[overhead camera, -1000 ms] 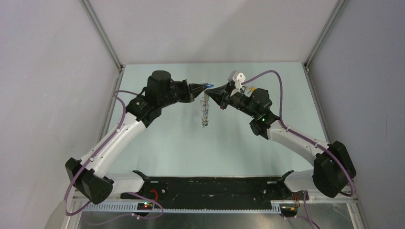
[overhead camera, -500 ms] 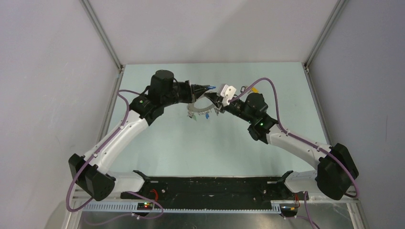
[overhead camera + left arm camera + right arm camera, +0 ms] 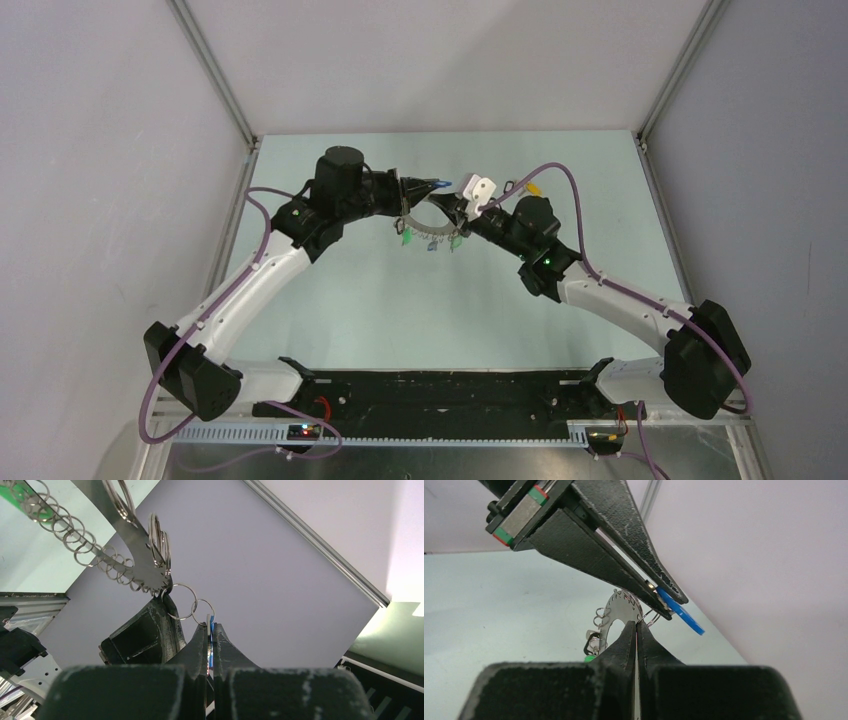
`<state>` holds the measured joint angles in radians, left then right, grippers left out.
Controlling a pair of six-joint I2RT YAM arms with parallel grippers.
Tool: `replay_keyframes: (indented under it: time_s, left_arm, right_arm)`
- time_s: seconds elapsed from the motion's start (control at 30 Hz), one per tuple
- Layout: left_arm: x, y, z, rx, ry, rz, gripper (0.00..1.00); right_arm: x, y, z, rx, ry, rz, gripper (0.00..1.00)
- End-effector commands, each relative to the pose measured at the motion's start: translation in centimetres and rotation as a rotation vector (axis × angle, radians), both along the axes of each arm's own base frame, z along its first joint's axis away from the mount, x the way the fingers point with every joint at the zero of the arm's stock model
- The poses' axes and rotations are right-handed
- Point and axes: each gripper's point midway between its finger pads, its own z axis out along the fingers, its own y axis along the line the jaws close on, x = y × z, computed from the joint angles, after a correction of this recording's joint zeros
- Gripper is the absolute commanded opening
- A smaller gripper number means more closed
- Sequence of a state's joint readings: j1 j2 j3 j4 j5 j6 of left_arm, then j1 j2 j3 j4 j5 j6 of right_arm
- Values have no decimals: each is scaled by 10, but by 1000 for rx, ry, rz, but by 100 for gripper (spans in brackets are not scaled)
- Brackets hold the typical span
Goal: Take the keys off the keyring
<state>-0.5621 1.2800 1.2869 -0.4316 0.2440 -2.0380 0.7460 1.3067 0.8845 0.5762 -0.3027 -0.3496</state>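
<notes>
The left gripper (image 3: 210,628) was closed tight on the blue key (image 3: 681,612), whose head stuck out past the fingertips. The right gripper (image 3: 636,626) was pinched together on the rim of the keyring (image 3: 425,229) and met the left one tip to tip. The keyring hung in the air between them, over the middle of the table. Small rings (image 3: 182,601) linked the blue key to it. Other keys (image 3: 406,238), green and blue, dangled below it.
</notes>
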Motion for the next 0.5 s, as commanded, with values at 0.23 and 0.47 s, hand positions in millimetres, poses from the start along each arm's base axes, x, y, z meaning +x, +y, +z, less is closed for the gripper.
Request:
replay_keyframes:
  time_s: [0.23, 0.47]
  left_arm:
    - [-10, -6, 42, -50, -124, -80, 0]
    - [-14, -9, 43, -53, -125, -106, 0]
  right_arm:
    - [0, -12, 47, 227, 46, 43, 0]
    - [5, -9, 54, 271, 75, 86, 0]
